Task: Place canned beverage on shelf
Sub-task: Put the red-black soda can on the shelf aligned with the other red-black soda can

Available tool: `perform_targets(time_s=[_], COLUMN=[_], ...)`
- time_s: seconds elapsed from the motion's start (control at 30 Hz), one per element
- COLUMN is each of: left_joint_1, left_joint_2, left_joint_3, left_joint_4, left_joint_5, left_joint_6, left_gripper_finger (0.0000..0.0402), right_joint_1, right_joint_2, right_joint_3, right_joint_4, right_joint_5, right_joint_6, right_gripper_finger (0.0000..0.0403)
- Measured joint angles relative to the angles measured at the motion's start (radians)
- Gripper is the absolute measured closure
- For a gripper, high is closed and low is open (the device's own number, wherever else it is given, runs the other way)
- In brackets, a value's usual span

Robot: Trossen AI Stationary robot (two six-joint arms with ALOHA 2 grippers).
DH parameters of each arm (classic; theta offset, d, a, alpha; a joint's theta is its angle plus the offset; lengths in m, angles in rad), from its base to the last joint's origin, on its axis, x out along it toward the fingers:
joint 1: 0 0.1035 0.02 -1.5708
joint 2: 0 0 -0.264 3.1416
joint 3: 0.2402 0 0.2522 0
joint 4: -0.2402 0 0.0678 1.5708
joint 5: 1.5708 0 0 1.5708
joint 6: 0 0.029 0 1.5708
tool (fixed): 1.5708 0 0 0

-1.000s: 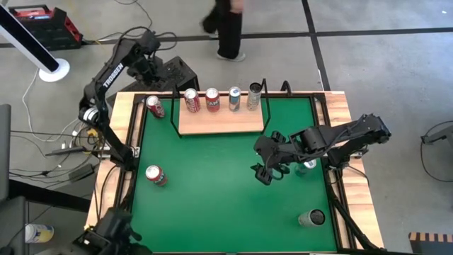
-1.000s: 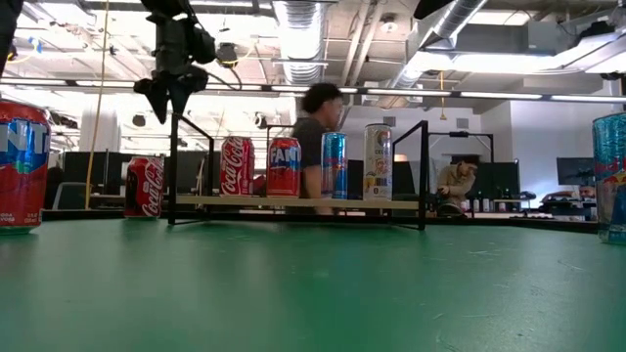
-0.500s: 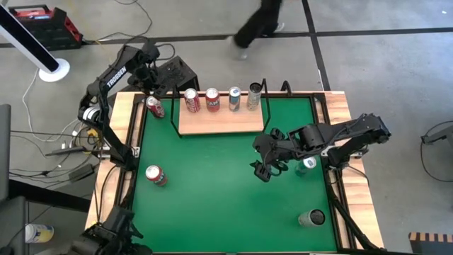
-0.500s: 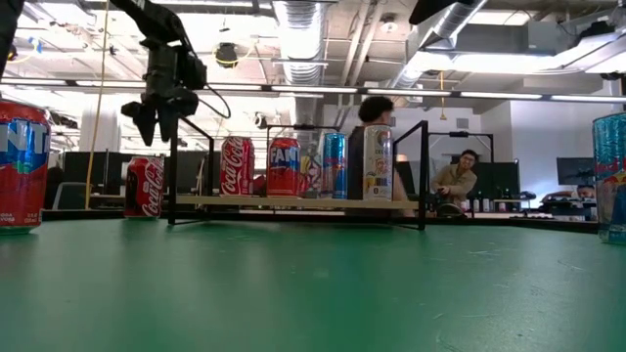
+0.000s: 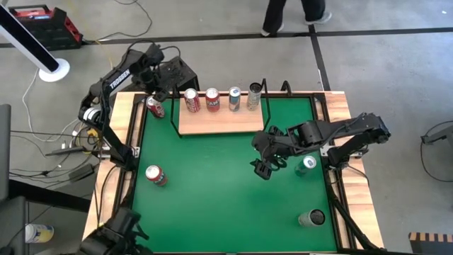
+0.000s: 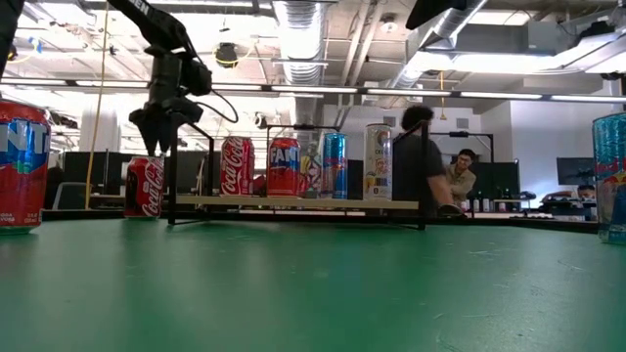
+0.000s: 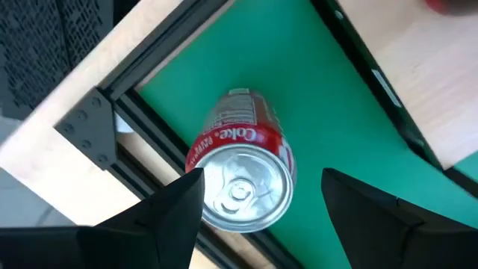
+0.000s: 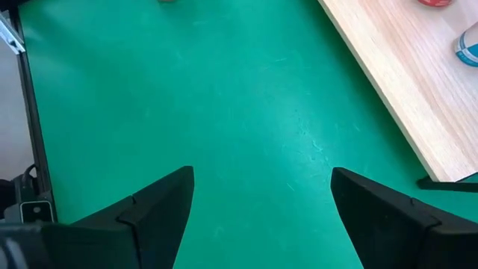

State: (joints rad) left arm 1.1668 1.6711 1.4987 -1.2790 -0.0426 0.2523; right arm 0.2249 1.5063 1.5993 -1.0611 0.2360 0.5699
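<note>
Nearest the low camera, far from the shelf [image 5: 221,121], a red can [image 5: 154,174], a blue can [image 5: 306,164] and another can [image 5: 311,217] wait on the counter [image 5: 212,191]. The right hand [image 5: 263,167], wide and empty, hangs just in front of the shelf. Four cans are shelved already. Left of the shelf, the left hand [image 7: 261,217], wide, hovers over a Coke can [image 7: 240,184], ungrasped.

Green table [image 5: 212,184] with shelf [image 5: 221,120], perhaps four loose cans.
</note>
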Motion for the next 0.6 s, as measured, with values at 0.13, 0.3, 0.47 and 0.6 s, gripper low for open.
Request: perform_targets(time_s=[0.13,0.3,0.47,0.6], left_joint_1=[-0.015,-0.015,-0.043,-0.069], left_joint_2=[0.0,0.0,0.0,0.0], left_joint_3=[0.007,0.007,0.0,-0.01], left_joint_4=[-0.005,-0.004,-0.008,0.023], left_joint_5=[-0.033,-0.03,0.011,-0.093], left_joint_6=[0.055,0.135,0.259,0.249], left_gripper_finger=[0.0149,0.0149,0.0148,0.0138], right_joint_1=[-0.014,-0.032,-0.03,-0.031], right_joint_2=[0.0,0.0,0.0,0.0], right_joint_3=[0.0,0.0,0.0,0.0], right_joint_4=[0.0,0.0,0.0,0.0], right_joint_5=[-0.002,-0.003,-0.003,-0.004], right_joint_6=[-0.003,-0.005,-0.028,-0.033], right_gripper_finger=[0.0062,0.0062,0.0062,0.0062])
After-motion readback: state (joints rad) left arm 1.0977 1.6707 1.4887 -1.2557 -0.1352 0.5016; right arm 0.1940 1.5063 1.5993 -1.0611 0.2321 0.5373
